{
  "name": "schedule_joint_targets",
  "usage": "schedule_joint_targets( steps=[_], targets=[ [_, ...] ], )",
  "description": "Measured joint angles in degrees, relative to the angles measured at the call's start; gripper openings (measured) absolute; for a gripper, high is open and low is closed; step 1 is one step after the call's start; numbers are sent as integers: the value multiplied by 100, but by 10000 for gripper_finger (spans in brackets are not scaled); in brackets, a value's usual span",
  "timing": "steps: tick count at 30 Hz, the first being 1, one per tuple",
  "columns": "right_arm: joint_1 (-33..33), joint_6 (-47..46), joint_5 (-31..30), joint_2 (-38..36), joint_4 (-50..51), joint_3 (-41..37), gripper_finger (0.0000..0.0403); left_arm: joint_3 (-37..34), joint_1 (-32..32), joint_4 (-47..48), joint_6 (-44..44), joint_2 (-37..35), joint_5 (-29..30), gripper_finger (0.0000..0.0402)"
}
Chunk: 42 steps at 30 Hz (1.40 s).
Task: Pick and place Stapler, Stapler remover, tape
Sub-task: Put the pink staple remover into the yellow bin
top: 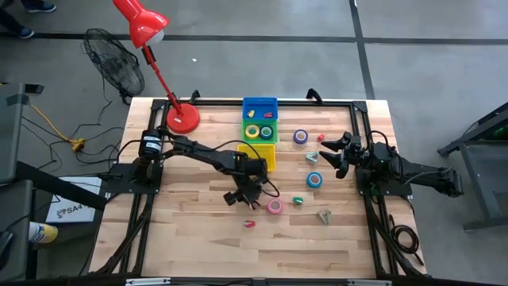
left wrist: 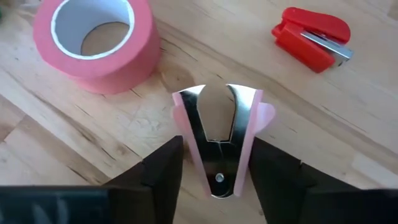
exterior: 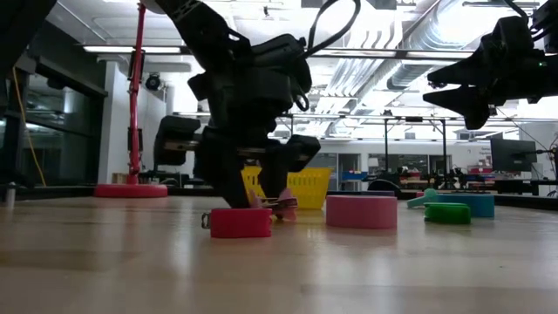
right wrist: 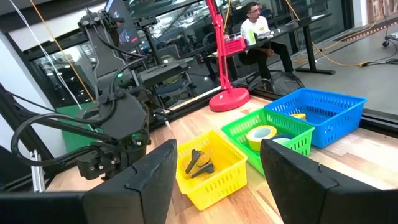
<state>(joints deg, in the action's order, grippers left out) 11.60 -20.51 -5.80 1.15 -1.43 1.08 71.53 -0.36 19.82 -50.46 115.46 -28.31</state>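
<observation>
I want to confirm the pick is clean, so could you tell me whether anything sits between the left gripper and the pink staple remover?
Nothing visible does. The left gripper straddles the pink staple remover, with bare wood on both sides; the pink tape roll and red stapler lie apart, beyond it.

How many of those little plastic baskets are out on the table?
3, set in a line: the blue basket at the far edge, the green basket next to it, and the yellow basket nearest the middle.

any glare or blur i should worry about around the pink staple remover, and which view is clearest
Left wrist view is clearest: the pink staple remover sits sharp between the left end effector's fingers, with bright glare only on its metal jaws. Low view is backlit, so the left arm reads as a silhouette and the remover is partly hidden by the gripper's fingers. High view is evenly lit, but the remover is hidden under the arm.
</observation>
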Motion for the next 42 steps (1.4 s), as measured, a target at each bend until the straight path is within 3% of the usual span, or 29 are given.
schedule_joint_targets(
  steps=[9, 18, 24, 29, 36, 42],
  targets=[
    [1, 0, 0, 0, 0, 2, 222, 9, 150, 11, 142, -37, -10, 85],
    [0, 0, -2, 0, 0, 2, 222, 11, 698, 289, 735, -878, 110, 86],
    [0, 0, -2, 0, 0, 2, 222, 17, 1217, 508, 1327, -1469, 1005, 96],
    [0, 0, 0, 0, 0, 0, 222, 15, 1632, 593, 2029, -1515, 1969, 98],
    [0, 0, 0, 0, 0, 1, 223, 13, 1843, 461, 2270, -1407, 2124, 100],
    [2, 2, 1, 2, -3, 2, 222, 10, 1881, 362, 1778, -1132, 2054, 100]
  ],
)
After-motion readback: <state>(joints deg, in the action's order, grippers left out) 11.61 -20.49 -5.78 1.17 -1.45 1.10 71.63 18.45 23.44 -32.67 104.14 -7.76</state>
